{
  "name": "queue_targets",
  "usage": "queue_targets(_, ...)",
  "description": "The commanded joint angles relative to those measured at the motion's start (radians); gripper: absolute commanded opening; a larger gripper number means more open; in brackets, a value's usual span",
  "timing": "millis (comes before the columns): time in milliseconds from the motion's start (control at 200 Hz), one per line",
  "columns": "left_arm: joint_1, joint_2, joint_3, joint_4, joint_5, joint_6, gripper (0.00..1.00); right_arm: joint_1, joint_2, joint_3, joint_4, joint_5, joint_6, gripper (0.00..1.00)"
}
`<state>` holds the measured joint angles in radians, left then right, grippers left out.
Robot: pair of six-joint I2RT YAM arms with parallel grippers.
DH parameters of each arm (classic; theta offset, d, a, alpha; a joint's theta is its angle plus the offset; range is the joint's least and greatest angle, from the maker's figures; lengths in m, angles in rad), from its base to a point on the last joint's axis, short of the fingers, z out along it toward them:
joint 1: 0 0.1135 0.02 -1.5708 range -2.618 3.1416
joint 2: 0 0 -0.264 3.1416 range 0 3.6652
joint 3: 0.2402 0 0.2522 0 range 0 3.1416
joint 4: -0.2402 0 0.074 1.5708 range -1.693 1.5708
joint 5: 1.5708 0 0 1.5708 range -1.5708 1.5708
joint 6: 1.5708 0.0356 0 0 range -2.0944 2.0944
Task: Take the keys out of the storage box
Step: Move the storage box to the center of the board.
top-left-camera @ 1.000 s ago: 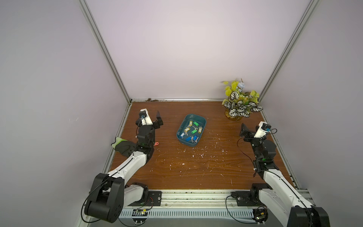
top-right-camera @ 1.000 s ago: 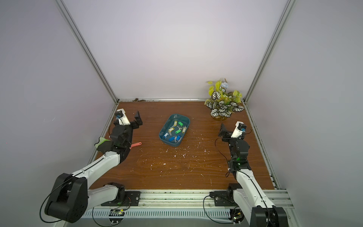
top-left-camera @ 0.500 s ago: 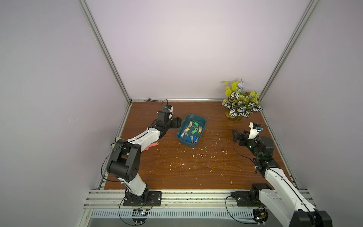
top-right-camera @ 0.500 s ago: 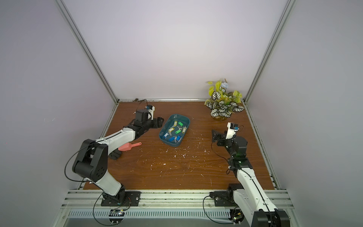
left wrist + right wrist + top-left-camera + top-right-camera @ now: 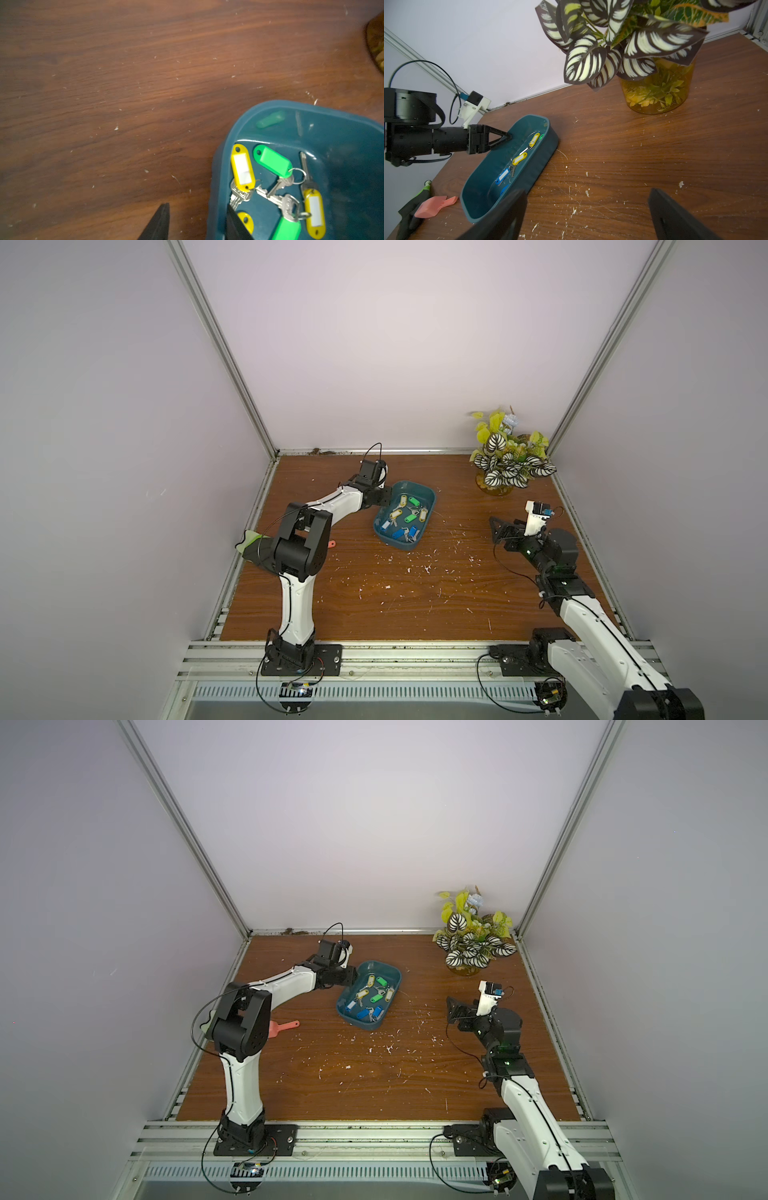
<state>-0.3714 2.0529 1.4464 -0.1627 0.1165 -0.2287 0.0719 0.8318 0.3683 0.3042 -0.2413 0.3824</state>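
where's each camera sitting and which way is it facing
Top views: high above the arms' bases, looking down at the table; both arms show.
Left wrist: on the left arm, looking down at keys in the storage box; its fingers show.
Right wrist: low, facing the storage box and plant; its fingers show.
Shared: all see the storage box.

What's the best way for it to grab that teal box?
Pinch the thin upright wall of the storage box, one finger inside, one outside, coming from the side where the left gripper straddles it. The box looks too wide to span whole.
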Motion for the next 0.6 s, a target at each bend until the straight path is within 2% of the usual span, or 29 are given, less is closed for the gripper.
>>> queue_targets(0, -0.012, 0.011, 0.063, -0.054, -0.014, 0.026, 0.37, 0.006, -0.011, 0.028, 0.011, 0.007, 0.001, 0.98)
queue_targets(265, -0.012, 0.011, 0.060, -0.059, -0.013, 0.037, 0.23, 0.008, 0.002, 0.023, 0.018, 0.011, 0.000, 0.98)
queue_targets(580, -0.014, -0.028, 0.043, -0.071, -0.028, 0.053, 0.15, 0.010, 0.015, 0.017, 0.030, 0.007, 0.003, 0.96)
queue_targets(595, -0.014, -0.032, 0.012, -0.070, -0.028, 0.051, 0.15, 0.009, 0.017, 0.017, 0.030, 0.008, 0.003, 0.96)
